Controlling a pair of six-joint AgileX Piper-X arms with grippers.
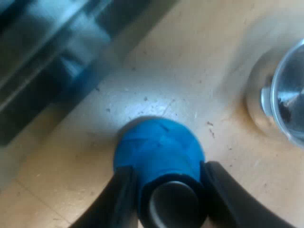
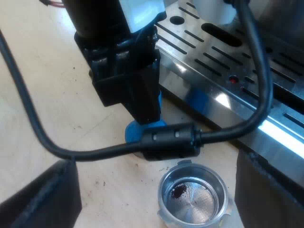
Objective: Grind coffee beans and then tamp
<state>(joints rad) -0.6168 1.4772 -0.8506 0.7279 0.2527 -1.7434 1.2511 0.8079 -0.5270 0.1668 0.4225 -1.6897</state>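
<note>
The blue tamper (image 1: 159, 152) stands on the table (image 1: 213, 57) beside the espresso machine (image 2: 228, 61). The left gripper (image 1: 168, 175) is clamped around it, probably ready to lift. The near-empty metal holder (image 2: 192, 199) sits near, between the right gripper's (image 2: 156, 190) spread fingers.

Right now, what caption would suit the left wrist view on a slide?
Left hand closed on the blue tamper on the wooden table, metal holder nearby.

Light wooden tabletop (image 1: 190, 57), scattered dark specks (image 1: 209, 124)
</note>
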